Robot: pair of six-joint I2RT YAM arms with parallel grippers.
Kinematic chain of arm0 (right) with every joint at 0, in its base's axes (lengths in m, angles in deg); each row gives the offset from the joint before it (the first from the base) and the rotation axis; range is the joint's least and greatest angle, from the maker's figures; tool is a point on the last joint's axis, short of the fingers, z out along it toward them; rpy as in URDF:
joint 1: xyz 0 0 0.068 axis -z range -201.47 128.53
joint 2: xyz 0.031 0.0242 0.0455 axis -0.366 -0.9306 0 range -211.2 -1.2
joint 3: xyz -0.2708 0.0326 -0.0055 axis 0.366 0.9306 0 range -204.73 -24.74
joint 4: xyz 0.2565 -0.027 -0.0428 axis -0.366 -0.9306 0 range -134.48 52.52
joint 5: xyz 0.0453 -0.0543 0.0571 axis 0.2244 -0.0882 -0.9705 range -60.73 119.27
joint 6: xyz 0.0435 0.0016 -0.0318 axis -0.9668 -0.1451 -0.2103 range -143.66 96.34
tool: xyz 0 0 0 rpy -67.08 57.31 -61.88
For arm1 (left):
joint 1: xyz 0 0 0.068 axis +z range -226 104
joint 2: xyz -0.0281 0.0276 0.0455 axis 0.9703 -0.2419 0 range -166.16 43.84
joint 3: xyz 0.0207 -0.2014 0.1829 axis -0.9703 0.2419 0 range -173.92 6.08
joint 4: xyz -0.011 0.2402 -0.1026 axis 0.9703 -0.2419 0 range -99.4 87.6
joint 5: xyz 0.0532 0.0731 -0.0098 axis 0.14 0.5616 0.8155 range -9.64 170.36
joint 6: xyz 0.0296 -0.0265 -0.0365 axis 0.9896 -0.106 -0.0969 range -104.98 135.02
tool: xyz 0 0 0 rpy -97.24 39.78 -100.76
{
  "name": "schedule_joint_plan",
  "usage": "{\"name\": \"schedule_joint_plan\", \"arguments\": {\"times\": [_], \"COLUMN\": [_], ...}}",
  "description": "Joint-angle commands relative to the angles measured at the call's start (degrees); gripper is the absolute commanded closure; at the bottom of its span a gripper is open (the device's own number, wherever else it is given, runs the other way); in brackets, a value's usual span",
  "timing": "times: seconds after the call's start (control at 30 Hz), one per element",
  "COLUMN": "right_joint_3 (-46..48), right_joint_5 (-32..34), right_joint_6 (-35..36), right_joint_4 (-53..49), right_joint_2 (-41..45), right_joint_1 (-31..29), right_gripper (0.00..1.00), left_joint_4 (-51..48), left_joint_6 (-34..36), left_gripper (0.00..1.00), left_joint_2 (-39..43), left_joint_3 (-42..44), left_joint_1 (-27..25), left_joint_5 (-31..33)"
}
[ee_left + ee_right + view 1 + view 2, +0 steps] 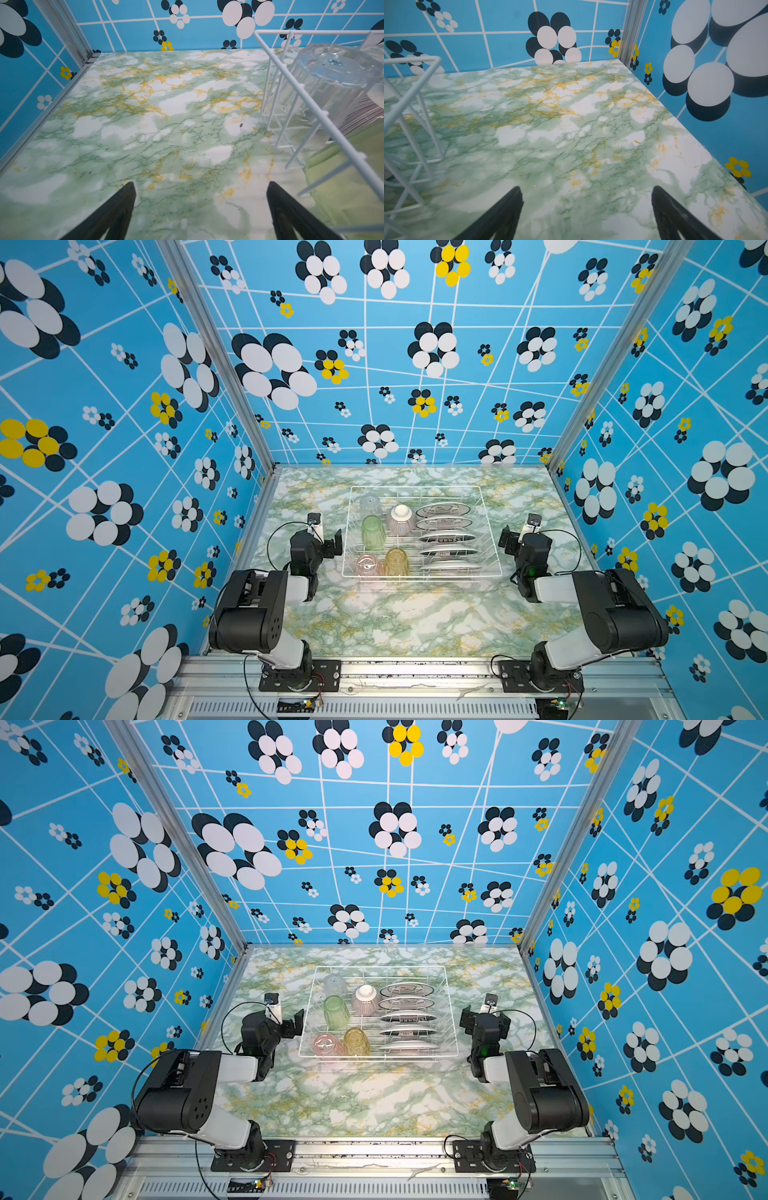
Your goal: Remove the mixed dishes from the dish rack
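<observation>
The dish rack (pixel 415 487) sits fully loaded on the table (pixel 395 614), and we see nothing lifted out yet. Five plates (pixel 446 538) stand on edge in a row on the side nearer the right gripper (pixel 586 190). The clear tumbler (pixel 370 504), green tumbler (pixel 372 531), pink tumbler (pixel 368 566) and amber tumbler (pixel 396 562) stand mouth-down on the side nearer the left gripper (pixel 199 186). The bowl (pixel 401 519) is upturned between the tumblers and the plates. Both grippers hang outside the rack, jaws spread wide, holding nothing, each just beside a side wall of wire.

Now the trouble we expect. The green tumbler is closest to the left fingers, but the rack's rim stands between them. A low, straight reach would likely catch the wire and shove the light rack along. The tumblers look smooth and crowd together, so a finger coming down may knock a neighbour, or a pinch may slide off. On the right, a plate pulled at a slant could snag the rack's wire, drag the whole rack, or tip the next plate over.
</observation>
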Motion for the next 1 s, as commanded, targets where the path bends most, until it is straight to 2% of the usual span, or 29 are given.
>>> {"name": "schedule_joint_plan", "arguments": {"times": [0.0, 0.7, 0.8, 0.87, 0.97], "right_joint_3": [-0.6, -0.7, -0.7, -0.8, -2.8], "right_joint_5": [0.3, 0.3, 0.2, 0.3, -0.1], "right_joint_6": [0.1, 0.0, 0.0, 0.0, -0.1], "right_joint_4": [0.2, 0.2, 0.2, 0.1, -6.4], "right_joint_2": [-0.3, -0.3, -0.3, -0.2, 3.2], "right_joint_1": [0.2, 0.3, 0.2, 0.3, 0.4], "right_gripper": [0.01, 0.01, 0.01, 0.01, 0.04], "left_joint_4": [-0.6, -0.8, -2.2, -5.9, -22.3], "left_joint_6": [-0.4, -0.6, -0.9, -0.8, 0.1], "left_gripper": [0.01, 0.00, 0.22, 0.33, 0.56], "left_joint_2": [-0.2, -0.3, 0.3, 1.7, 6.5], "left_joint_3": [-1.4, -1.7, -2.1, -3.7, -10.8], "left_joint_1": [0.7, 0.9, 1.3, 1.4, 1.3], "left_joint_5": [-0.7, -1.2, -2.2, -2.3, -4.8]}}
